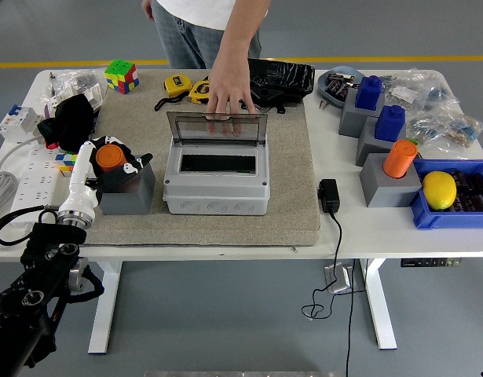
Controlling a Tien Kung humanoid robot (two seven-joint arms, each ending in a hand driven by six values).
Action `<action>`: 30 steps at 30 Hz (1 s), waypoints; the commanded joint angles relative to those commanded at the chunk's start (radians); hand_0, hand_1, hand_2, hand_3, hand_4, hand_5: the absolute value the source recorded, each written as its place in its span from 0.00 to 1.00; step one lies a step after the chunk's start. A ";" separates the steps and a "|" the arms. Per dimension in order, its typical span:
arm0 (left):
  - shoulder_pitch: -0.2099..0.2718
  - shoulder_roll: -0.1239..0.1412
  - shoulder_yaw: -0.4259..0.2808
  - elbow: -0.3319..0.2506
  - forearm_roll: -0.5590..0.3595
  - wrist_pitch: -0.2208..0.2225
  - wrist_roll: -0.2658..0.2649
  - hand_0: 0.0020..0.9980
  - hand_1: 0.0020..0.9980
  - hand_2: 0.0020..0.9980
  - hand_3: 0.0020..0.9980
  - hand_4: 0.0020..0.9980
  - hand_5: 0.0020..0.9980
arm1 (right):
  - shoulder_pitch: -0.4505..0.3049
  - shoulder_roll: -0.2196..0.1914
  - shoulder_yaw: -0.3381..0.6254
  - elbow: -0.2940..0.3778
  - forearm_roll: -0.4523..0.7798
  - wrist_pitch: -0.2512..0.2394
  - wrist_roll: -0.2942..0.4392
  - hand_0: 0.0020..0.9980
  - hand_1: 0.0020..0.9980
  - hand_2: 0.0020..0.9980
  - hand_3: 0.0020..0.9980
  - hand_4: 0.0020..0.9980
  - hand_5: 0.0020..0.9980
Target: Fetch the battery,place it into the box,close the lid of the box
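Note:
An orange battery (108, 157) stands upright in a grey holder block (133, 195) at the left of the tan mat. My left hand (117, 162) is at the battery, its black-tipped fingers (136, 164) curled round it. The grey box (216, 193) sits in the middle of the mat with its clear lid (216, 126) raised at the back. A person's hand (228, 93) reaches from the far side and rests its fingers on the lid's top edge. My right arm is out of view.
Right side: grey blocks with another orange battery (400, 158) and blue ones (369, 92), a blue bin (429, 216) with a yellow lemon (439, 189), a black adapter (329, 195). Left: power strip (25, 177), black cloth (68, 118), Rubik's cube (121, 75). Tape measures (178, 85) behind the box.

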 joint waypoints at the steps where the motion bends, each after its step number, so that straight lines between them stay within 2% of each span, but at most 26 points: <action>1: 0.000 -0.001 -0.001 0.000 -0.001 0.002 -0.001 0.23 0.32 0.30 0.27 1.00 0.15 | 0.000 -0.001 0.002 0.000 -0.002 0.000 -0.001 0.86 0.79 0.75 0.78 1.00 1.00; 10: -0.007 -0.003 -0.002 -0.007 -0.003 0.021 -0.008 0.22 0.32 0.30 0.27 1.00 0.16 | 0.001 -0.002 0.011 0.000 -0.009 -0.001 -0.003 0.86 0.79 0.75 0.78 1.00 1.00; 30: -0.007 -0.009 0.006 -0.008 -0.006 0.033 -0.014 0.23 0.32 0.29 0.26 1.00 0.17 | 0.003 -0.002 0.013 0.000 -0.006 -0.001 -0.002 0.86 0.79 0.75 0.78 1.00 1.00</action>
